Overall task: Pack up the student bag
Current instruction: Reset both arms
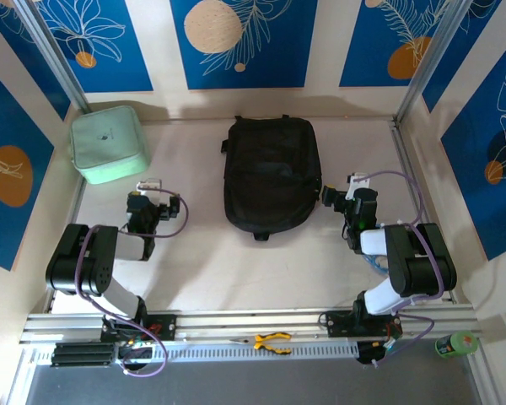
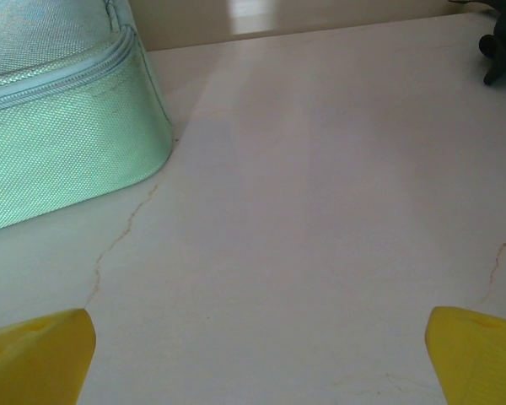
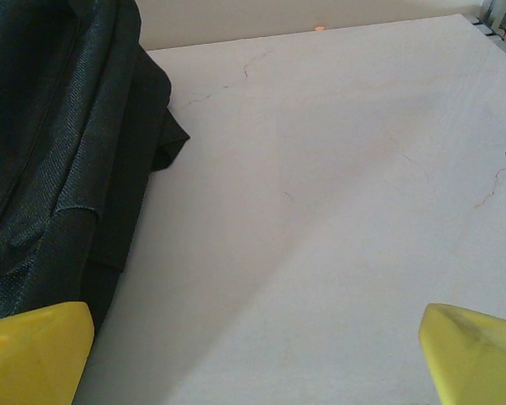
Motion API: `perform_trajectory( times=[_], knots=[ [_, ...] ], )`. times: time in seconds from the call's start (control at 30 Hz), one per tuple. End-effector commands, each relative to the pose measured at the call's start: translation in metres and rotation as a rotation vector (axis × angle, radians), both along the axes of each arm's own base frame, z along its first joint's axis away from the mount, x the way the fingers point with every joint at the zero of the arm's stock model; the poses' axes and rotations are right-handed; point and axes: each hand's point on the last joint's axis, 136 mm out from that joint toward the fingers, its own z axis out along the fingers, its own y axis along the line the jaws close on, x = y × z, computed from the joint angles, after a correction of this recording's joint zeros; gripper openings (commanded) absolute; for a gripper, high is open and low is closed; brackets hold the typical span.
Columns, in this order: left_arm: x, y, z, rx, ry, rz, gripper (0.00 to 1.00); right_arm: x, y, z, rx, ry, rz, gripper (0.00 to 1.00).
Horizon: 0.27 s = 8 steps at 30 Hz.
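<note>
Left wrist view: the mint-green zip case [image 2: 59, 143] is cut off by the left and top edges; one corner and a run of zipper show. A dark item [image 2: 502, 46] at the top right corner is cropped, identity not determinable. On the left gripper [image 2: 257, 359], the jaws are cut by the bottom edge, leaving yellow tips.

Right wrist view: the student bag [image 3: 59, 135] is cropped at left and top. On the right gripper [image 3: 257, 354], the jaws are likewise cut.

Top view: a small green item [image 1: 458, 343] at lower right is too small to identify.
</note>
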Motion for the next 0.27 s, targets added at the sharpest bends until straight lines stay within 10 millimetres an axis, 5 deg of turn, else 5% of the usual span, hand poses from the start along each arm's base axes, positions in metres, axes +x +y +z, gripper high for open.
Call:
perform_trajectory(
  times=[0.0,0.23],
  knots=[
    [0.0064,-0.0038,0.0072,0.002,-0.013,-0.027,1.0,0.0052,-0.001,0.0064,0.016,-0.019,-0.003,0.99],
    [0.0063,-0.0038,0.0074,0.0,-0.014,-0.027,1.0,0.0048,-0.0007,0.0055,0.016,-0.015,-0.002,0.99]
  ],
)
